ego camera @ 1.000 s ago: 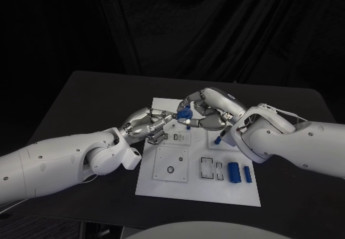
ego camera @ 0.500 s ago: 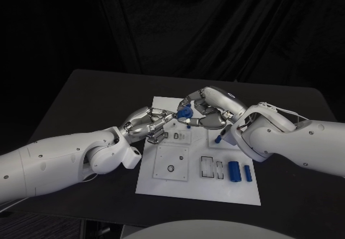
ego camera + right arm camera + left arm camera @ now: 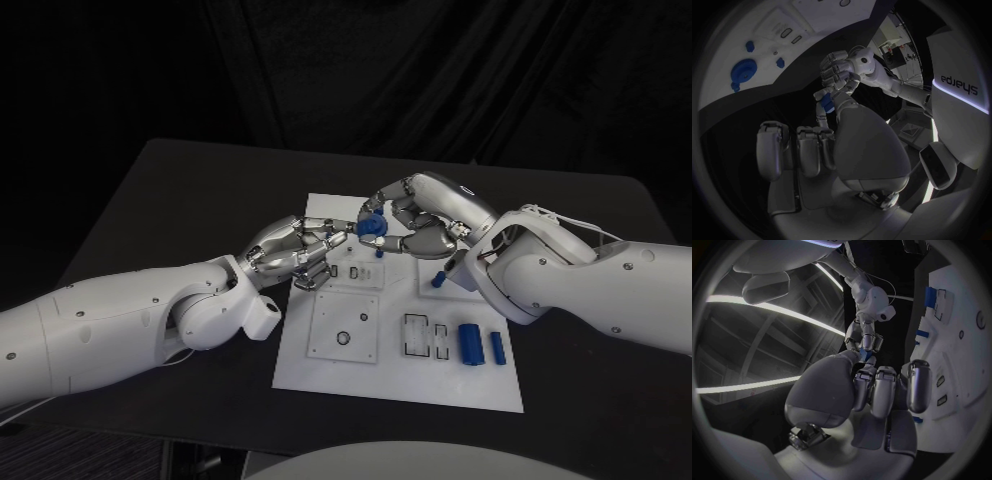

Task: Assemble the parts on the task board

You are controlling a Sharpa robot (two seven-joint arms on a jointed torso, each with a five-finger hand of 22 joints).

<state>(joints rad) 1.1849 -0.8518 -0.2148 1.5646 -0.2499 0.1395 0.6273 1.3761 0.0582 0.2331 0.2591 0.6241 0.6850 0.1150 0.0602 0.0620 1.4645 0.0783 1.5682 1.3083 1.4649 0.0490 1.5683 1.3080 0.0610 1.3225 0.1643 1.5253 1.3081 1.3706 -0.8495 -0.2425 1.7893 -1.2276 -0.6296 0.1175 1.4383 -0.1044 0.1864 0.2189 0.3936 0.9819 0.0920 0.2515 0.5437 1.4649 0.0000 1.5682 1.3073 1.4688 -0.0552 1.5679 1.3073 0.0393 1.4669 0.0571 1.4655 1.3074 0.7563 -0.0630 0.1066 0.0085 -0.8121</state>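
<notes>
The two hands meet above the far end of the white task board on the black bench. The right hand holds a small blue part, with its fingers closed on it. The left hand is right beside it, fingers curled in. They reach up to the same blue part, but I cannot tell if they grip it. A blue gear sits on the board. Two blue cylinders lie side by side near the board's right edge.
</notes>
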